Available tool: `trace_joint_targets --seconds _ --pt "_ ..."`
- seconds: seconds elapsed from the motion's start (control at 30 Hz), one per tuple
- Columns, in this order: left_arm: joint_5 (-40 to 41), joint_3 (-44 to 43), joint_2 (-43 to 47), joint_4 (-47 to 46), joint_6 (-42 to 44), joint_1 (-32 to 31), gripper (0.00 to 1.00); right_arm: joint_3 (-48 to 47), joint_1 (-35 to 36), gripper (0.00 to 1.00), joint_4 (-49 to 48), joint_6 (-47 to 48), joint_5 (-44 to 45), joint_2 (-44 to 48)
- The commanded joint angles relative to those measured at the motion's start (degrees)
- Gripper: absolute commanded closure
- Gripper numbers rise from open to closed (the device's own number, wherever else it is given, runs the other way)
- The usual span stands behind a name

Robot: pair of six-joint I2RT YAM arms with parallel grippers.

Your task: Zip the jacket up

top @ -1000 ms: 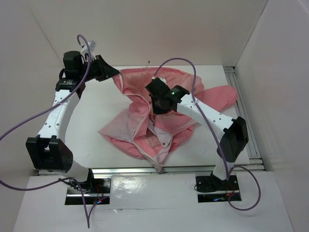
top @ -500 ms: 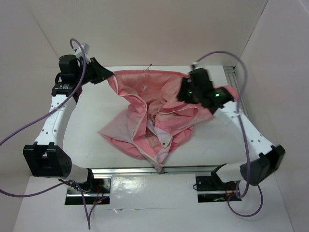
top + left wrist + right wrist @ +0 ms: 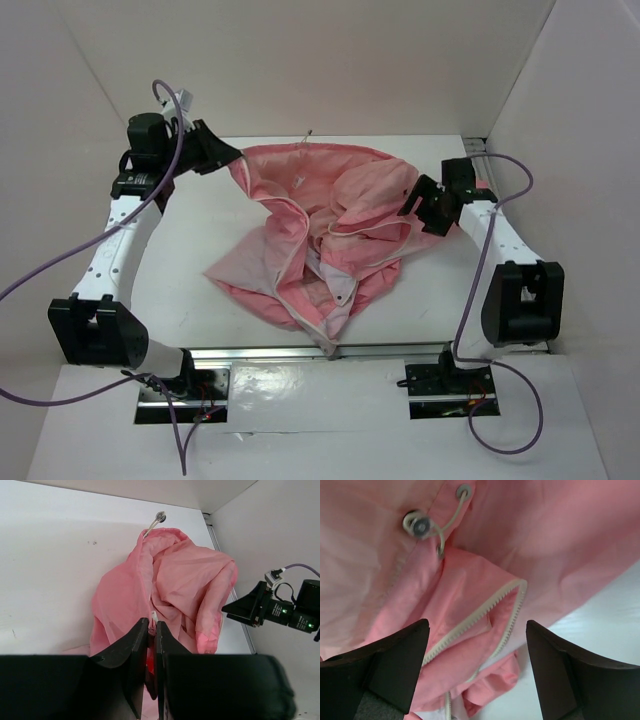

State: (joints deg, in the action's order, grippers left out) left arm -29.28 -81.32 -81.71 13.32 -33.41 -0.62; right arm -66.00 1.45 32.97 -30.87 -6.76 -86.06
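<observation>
The salmon-pink jacket (image 3: 320, 230) lies crumpled in the middle of the white table, paler lining showing at its lower left. Its light zipper (image 3: 290, 250) runs open down the front. My left gripper (image 3: 232, 160) is shut on the jacket's far left corner; in the left wrist view the jaws pinch the fabric edge (image 3: 152, 622) of the jacket (image 3: 165, 585). My right gripper (image 3: 412, 203) stands open just off the jacket's right side, holding nothing. In the right wrist view its gripper (image 3: 477, 625) hovers over a folded zipper edge (image 3: 507, 605) and a drawstring toggle (image 3: 420, 526).
White walls enclose the table on three sides. A metal rail (image 3: 495, 190) runs along the table's right edge and another (image 3: 330, 350) along the front. A drawstring end (image 3: 309, 134) pokes out behind the jacket, near the back wall.
My right gripper has opened, let go of the jacket and swung from the jacket's middle out to its right side. The jacket's upper part now lies spread rightward. The left gripper keeps its hold.
</observation>
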Motion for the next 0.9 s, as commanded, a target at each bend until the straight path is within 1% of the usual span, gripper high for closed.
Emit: trace_joint_targets --seconds 0.0,0.07,0.17,0.23,0.37,0.47,0.5,0.53,0.63,0.67,0.77,0.83,0.87 --pt "-1.66 -1.21 0.59 -2.16 -0.34 -0.34 1.0 1.39 -3.29 0.14 -10.02 -3.92 -9.13 -0.86" --pt "-1.66 -1.21 0.07 -2.16 -0.34 -0.87 1.0 3.24 -4.08 0.16 -13.96 -5.77 -11.85 -2.17" --pt "-1.66 -1.21 0.06 -2.16 -0.34 -1.39 1.0 3.24 -4.09 0.17 -15.21 -8.14 -12.4 -4.28" --pt "-1.66 -1.21 0.06 -2.16 -0.34 -1.4 1.0 3.77 -4.09 0.21 -16.35 -9.99 -15.02 -6.57" --pt "-1.66 -1.21 0.06 -2.16 -0.34 -1.4 1.0 7.8 -4.09 0.31 -21.18 -13.42 -18.1 -7.1" --pt "-1.66 -1.21 0.06 -2.16 0.18 -1.4 1.0 8.42 -3.48 0.49 -21.81 -13.95 -18.11 -7.63" --pt "-1.66 -1.21 0.06 -2.16 0.19 -1.4 1.0 8.43 -3.47 0.58 -21.81 -13.95 -18.11 -7.63" --pt "-1.66 -1.21 0.06 -2.16 0.19 -1.4 1.0 8.43 -3.47 0.74 -21.03 -13.95 -18.11 -6.76" --pt "-1.13 -1.21 0.06 -2.16 0.19 -1.4 1.0 7.82 -3.47 0.92 -18.21 -12.55 -16.01 -3.34" --pt "-1.13 -1.21 0.06 -2.16 0.19 -1.4 1.0 7.81 -3.47 1.0 -17.6 -11.76 -16.0 -2.37" --pt "-1.13 -1.21 -0.46 -2.69 0.19 -1.4 1.0 7.81 -3.47 1.0 -14.0 -9.66 -15.38 1.75" --pt "-1.13 -1.74 -0.47 -2.69 0.19 -1.4 1.0 6.15 -2.87 1.0 -9.26 -8.25 -14.43 4.31" --pt "-1.13 -2.35 -0.99 -2.69 0.19 -1.4 1.0 5.45 -2.86 1.0 -7.24 -6.59 -13.11 7.19"
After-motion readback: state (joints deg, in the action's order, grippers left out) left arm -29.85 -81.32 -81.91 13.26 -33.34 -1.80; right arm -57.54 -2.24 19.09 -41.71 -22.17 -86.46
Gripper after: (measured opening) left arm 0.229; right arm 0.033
